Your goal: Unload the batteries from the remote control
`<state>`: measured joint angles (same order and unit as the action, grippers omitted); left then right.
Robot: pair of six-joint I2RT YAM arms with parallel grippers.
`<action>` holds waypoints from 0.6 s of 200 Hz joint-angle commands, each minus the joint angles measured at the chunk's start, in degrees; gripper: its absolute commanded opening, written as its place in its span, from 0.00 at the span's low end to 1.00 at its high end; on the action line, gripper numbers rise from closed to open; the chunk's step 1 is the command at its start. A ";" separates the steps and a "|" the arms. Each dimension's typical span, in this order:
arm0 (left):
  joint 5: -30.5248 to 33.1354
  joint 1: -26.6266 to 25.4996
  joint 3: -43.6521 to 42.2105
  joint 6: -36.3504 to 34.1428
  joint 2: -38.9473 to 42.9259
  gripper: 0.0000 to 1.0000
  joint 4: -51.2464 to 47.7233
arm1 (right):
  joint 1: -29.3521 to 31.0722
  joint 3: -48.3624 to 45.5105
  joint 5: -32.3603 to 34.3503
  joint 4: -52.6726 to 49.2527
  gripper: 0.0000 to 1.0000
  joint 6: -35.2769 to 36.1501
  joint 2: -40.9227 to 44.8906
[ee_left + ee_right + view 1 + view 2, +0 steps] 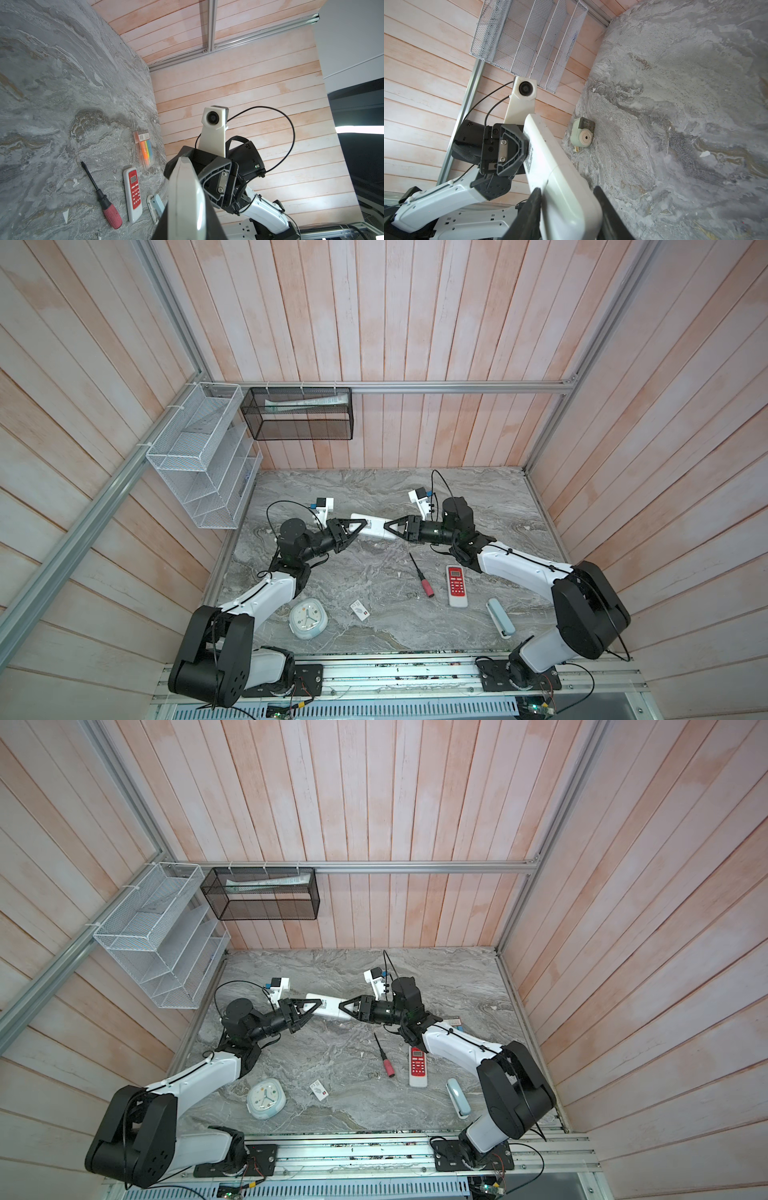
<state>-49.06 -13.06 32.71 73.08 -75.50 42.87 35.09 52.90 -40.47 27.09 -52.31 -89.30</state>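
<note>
Left fingers (519,143) are clamped on one end of the white remote (374,529), held above the back of the desk (374,489). Right fingers (531,209) straddle its other end, one pressed against it; whether they grip I can't tell. Batteries are out of sight. Nearer the front lie a red-handled screwdriver (422,578) and a red-faced remote (456,585).
</note>
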 commanded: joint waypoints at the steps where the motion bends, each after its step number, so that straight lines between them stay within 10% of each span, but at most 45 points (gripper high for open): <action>1: -0.64 -0.04 -0.39 1.21 0.63 0.03 3.48 | 0.25 -0.28 -2.00 2.52 0.37 -0.77 -0.97; 120: -0.33 -0.04 0.05 3.97 0.97 0.03 5.25 | -2.07 -3.70 -2.51 3.73 0.39 -1.65 0.81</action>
<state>-49.17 -13.08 32.71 75.72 -75.53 44.10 33.43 50.33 -42.76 32.14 -54.65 -88.90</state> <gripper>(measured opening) 0.198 0.381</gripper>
